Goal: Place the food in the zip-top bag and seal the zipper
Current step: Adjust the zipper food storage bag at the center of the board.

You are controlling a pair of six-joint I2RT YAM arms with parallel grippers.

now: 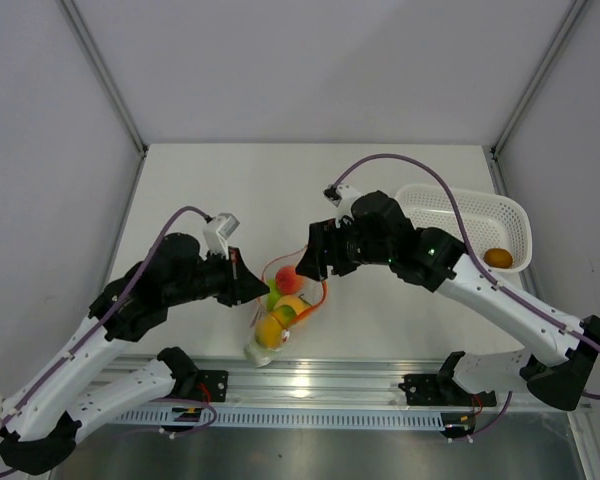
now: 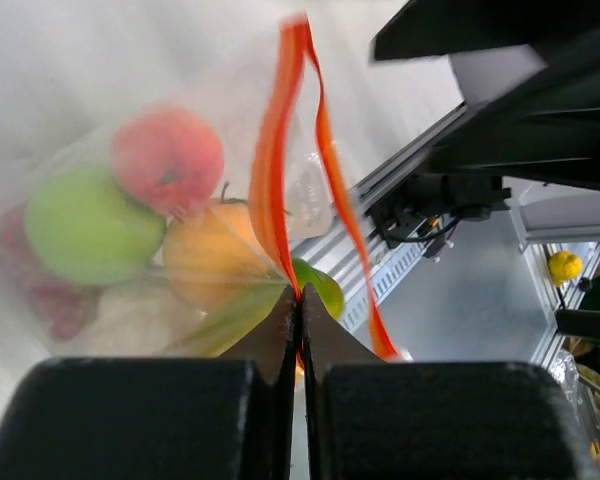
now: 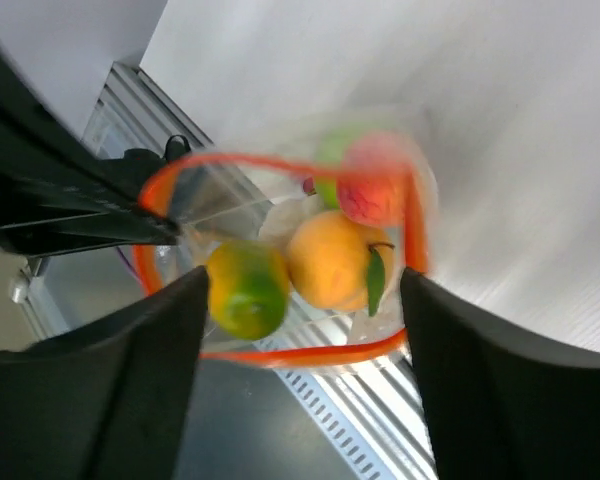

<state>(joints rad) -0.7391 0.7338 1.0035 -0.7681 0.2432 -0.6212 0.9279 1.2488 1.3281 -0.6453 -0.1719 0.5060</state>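
Note:
The clear zip-top bag (image 1: 265, 348) hangs open between my grippers over the table's near edge. Its red-orange zipper (image 3: 280, 355) forms an open loop. The bag holds food: a red fruit (image 3: 375, 190), an orange one with a leaf (image 3: 335, 258), a green-orange one (image 3: 247, 288), a green one (image 2: 88, 225) and a whitish one (image 2: 130, 315). My left gripper (image 2: 300, 300) is shut on the zipper strip at the bag's left side (image 1: 258, 288). My right gripper (image 3: 302, 290) is open and empty, just above the bag's mouth (image 1: 312, 265).
A white perforated basket (image 1: 460, 195) stands at the right with one orange fruit (image 1: 497, 257) in it. The aluminium rail (image 1: 330, 385) runs along the table's near edge under the bag. Grey walls close in on both sides.

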